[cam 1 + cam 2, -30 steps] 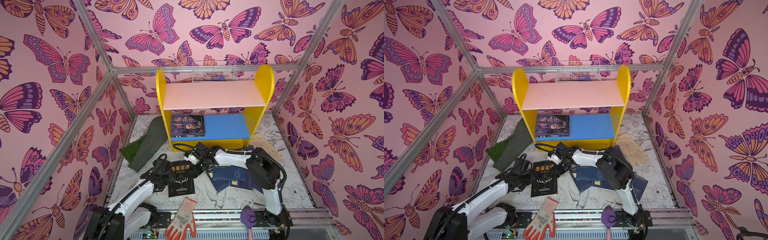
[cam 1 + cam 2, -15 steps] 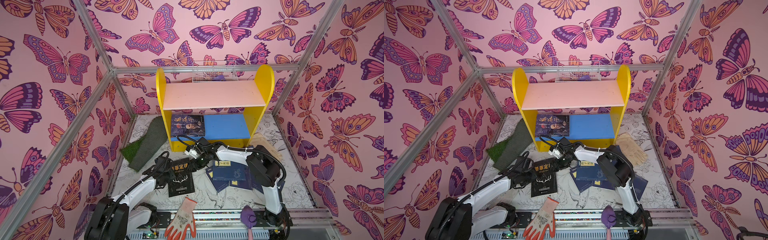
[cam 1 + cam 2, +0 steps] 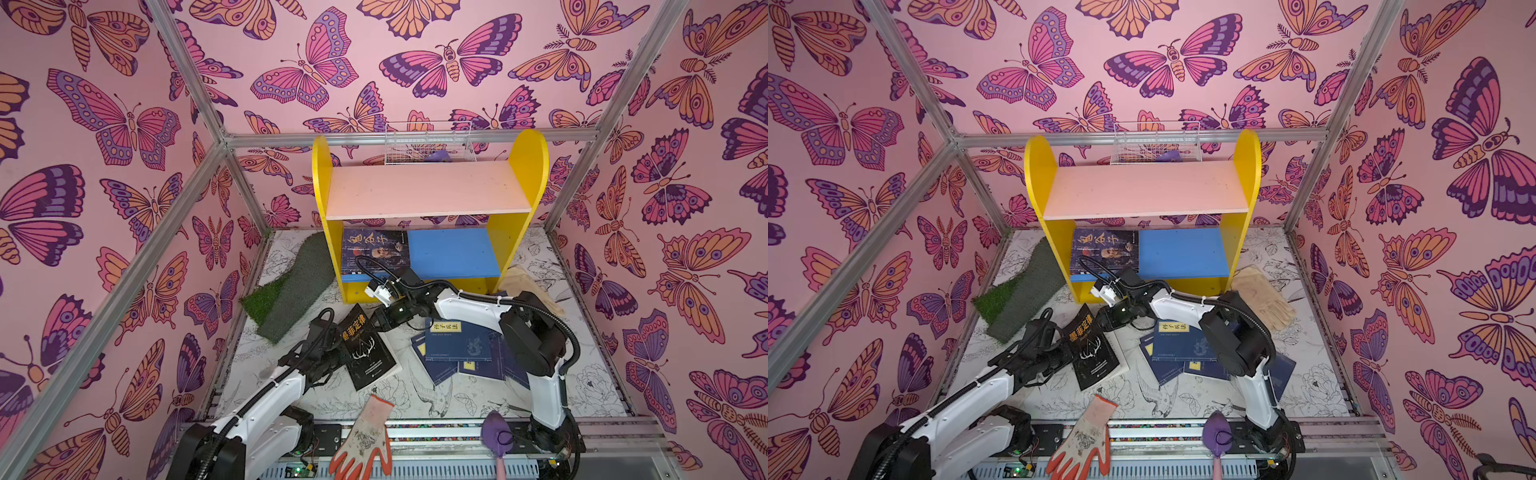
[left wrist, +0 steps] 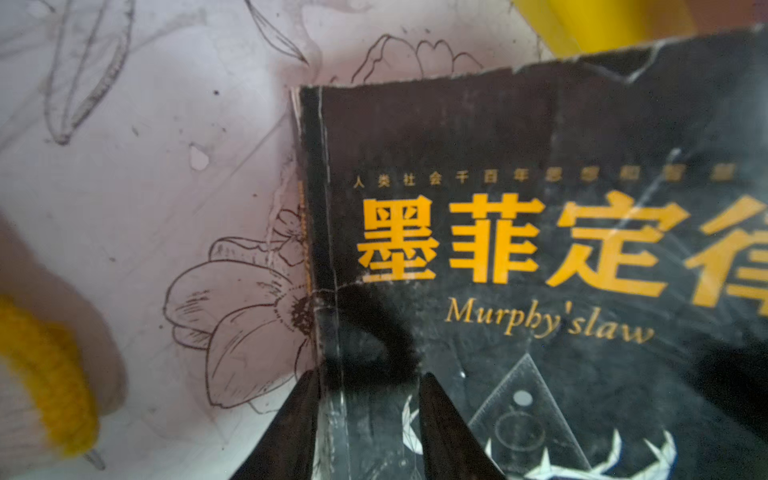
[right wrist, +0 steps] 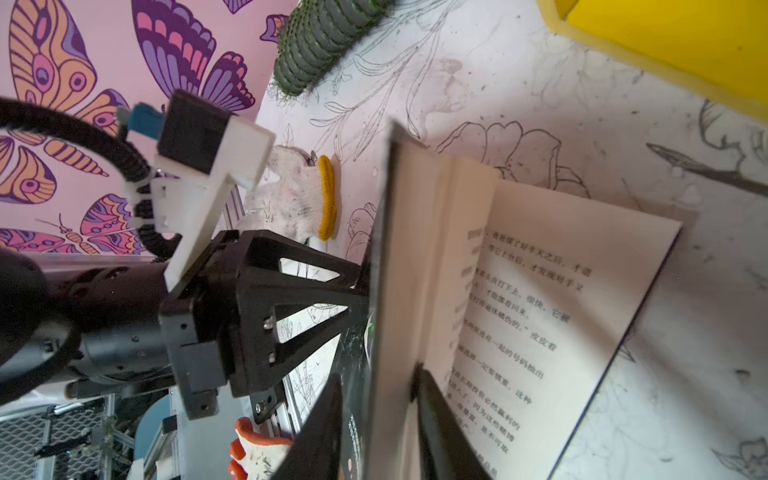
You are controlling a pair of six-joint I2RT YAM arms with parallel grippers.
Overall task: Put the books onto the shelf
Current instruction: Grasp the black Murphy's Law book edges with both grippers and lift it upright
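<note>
Both top views: dark book [image 3: 374, 251] lies on blue board [image 3: 453, 253] of shelf [image 3: 505, 245].

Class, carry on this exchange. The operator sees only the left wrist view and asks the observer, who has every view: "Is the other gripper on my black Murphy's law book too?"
Observer: Yes. The right gripper pinches the black book's front cover plus a wad of pages.
Operator: So is the book shut?
Observer: No. It gapes, and the other pages rest open on the table.
Operator: Any room on the shelf?
Observer: One book lies on the blue lower board of the shelf, beside bare blue.
</note>
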